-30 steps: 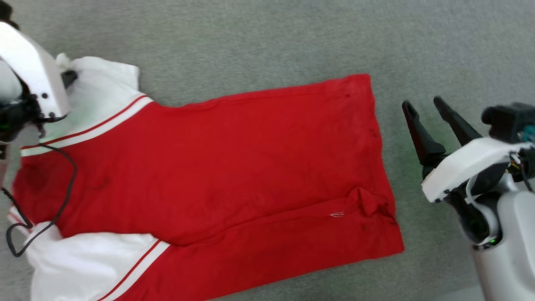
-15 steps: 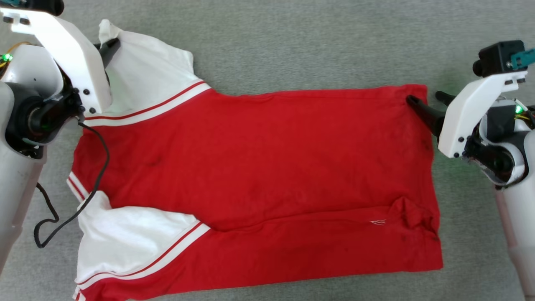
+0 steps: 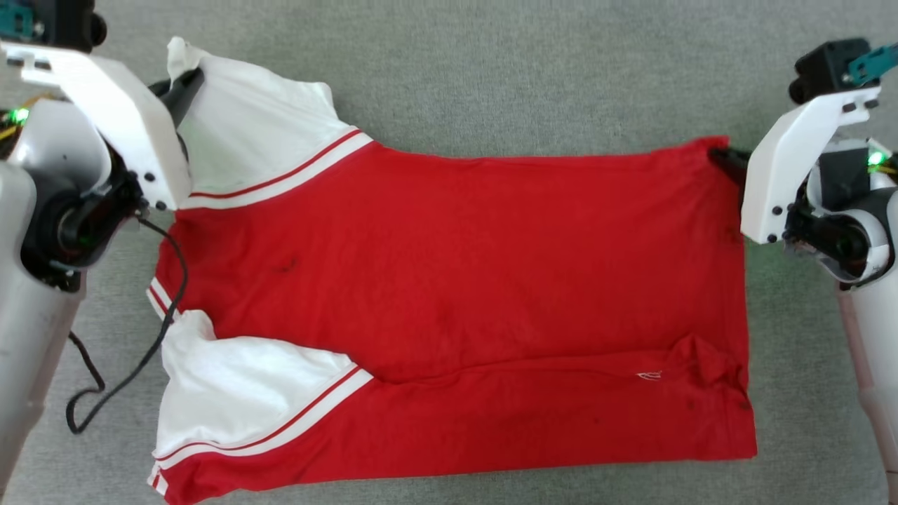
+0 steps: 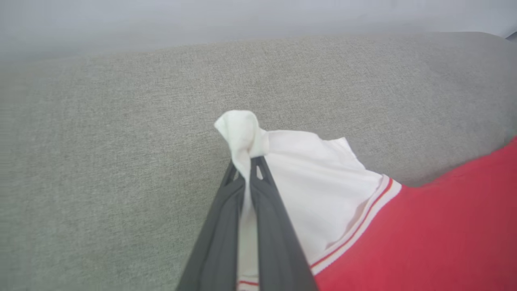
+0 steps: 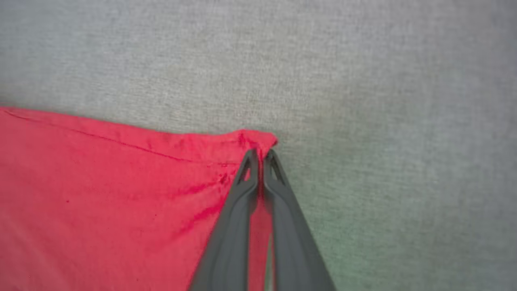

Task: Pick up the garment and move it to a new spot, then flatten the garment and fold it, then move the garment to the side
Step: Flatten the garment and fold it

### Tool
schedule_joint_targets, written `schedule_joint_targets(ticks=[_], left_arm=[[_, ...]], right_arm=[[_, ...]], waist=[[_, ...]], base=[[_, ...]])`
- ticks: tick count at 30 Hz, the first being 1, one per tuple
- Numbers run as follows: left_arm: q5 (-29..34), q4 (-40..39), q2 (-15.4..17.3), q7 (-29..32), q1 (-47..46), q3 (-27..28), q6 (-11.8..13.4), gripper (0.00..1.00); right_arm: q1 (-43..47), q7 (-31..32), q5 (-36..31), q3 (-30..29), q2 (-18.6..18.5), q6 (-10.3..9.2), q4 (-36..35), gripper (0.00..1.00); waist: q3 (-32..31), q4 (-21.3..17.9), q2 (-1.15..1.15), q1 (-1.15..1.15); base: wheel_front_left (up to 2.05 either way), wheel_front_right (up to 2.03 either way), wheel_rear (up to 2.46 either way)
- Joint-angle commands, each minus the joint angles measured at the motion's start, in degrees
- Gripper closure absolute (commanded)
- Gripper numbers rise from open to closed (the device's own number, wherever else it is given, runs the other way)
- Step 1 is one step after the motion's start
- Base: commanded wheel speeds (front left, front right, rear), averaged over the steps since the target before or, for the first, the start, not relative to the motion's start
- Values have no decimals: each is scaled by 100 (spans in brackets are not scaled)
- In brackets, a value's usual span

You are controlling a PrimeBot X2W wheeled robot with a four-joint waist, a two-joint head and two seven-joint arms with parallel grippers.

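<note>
The garment (image 3: pixel 456 280) is lying spread, plain red side up, on the grey fabric surface (image 3: pixel 491 70), and both far corners are being pinched. The left gripper (image 4: pixel 247 161) is clamping the bunched tip of the far white sleeve (image 4: pixel 319 182), and the right gripper (image 5: pixel 261 155) is clenching the far hem corner (image 5: pixel 258 139). Both bites are sitting very near the cloth's edge, so a firm pull is likely risking a slip, most of all at the hem, where little fabric is showing past the fingertips. Because the left side is holding sleeve rather than shoulder, any tension is probably going into stretching the sleeve while the body is sagging between the 2 grips. The near edge is lying folded over with a rumpled lump (image 3: pixel 701 358), which could be carried into the fold. A black cable (image 3: pixel 168 301) is hanging across the collar end and could be snagging the cloth.
</note>
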Motion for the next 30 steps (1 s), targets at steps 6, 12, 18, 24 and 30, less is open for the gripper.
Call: schedule_joint_targets(ticks=[6,12,18,24,30], left_arm=[[-151,-143,30,-534,691,227,110,100],[-361,-538,89,-1020,1888,432,346,100],[-713,-874,35,-1319,3349,551,626,100],[-908,-800,-115,-1348,4338,369,763,98],[-904,-458,-519,-1632,4591,182,696,0]], right_arm=[[398,-478,-113,-163,-46,-2,-500,100],[1313,-744,-85,-366,38,-2,-1036,100],[2418,-909,-66,-576,158,-2,-1454,100],[3413,-1153,-31,-721,343,-2,-1498,86],[3903,-1738,-84,-728,611,-2,-1201,0]], waist=[[-543,111,0,0],[-1094,186,0,0],[-1494,217,0,0],[-1649,220,0,0],[-1750,155,0,0]], base=[[0,0,0],[0,0,0],[0,0,0],[0,0,0],[0,0,0]])
